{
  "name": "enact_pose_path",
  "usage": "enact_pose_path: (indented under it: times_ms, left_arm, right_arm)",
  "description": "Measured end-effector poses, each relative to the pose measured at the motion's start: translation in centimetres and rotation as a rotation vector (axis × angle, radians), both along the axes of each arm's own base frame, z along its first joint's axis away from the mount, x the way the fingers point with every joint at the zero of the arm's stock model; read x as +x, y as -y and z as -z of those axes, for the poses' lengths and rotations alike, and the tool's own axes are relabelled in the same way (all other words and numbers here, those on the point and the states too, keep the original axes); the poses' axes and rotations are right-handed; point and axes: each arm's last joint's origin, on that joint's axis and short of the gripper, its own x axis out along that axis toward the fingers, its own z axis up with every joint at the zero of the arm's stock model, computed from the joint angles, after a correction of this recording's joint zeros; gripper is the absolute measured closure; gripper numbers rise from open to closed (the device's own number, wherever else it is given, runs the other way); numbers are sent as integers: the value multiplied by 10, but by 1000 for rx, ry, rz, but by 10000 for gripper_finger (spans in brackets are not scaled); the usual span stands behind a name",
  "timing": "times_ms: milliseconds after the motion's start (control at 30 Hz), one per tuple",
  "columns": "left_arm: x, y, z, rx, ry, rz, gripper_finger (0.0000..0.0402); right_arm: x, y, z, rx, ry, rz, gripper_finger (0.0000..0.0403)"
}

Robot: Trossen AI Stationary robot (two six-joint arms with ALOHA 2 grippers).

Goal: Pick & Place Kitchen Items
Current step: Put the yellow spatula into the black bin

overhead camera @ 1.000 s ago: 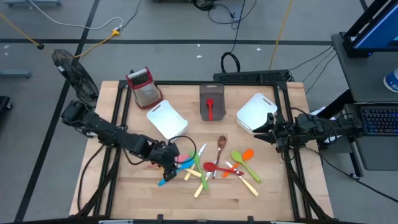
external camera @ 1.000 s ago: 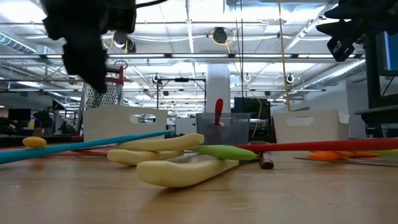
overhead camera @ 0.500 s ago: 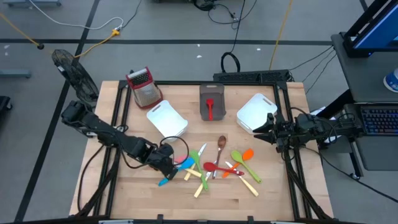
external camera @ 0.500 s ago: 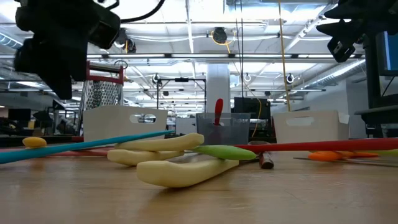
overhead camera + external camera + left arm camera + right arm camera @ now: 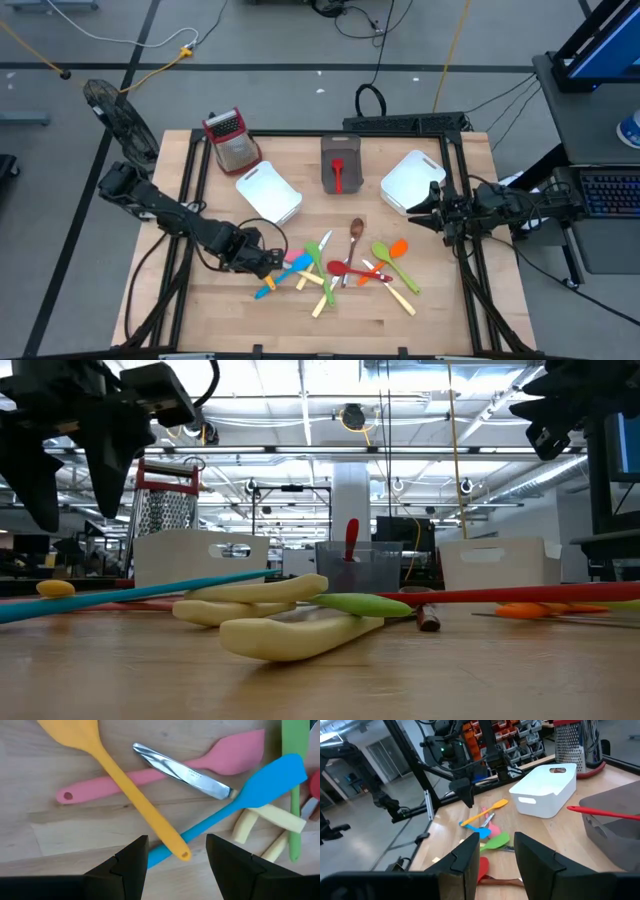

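Left gripper (image 5: 262, 262) has backed off left from the utensil pile, jaws open and empty, now over the blue spatula (image 5: 235, 812) handle where the yellow spatula (image 5: 117, 775) crosses it, beside the pink spatula (image 5: 165, 770). Yellow spatula looks light, stiff, slick plastic; I'd pinch mid-handle, clear of the knife (image 5: 182, 770). Right gripper (image 5: 432, 212) waits open beside the white bin (image 5: 410, 180), well right of the blue spatula.

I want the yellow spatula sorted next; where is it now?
In the high view the yellow spatula lies at the pile's left edge, crossing the pink spatula and blue spatula, beneath the left gripper.
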Motion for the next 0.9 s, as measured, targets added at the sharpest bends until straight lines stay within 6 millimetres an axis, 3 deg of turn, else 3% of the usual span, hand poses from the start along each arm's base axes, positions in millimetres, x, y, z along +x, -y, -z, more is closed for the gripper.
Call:
enact_pose_path:
  times_ms: [900]
  left_arm:
    - [-4,-1,9,4,-100,-97,197]
  right_arm:
    - [0,0,-1,-16,10,-2,289]
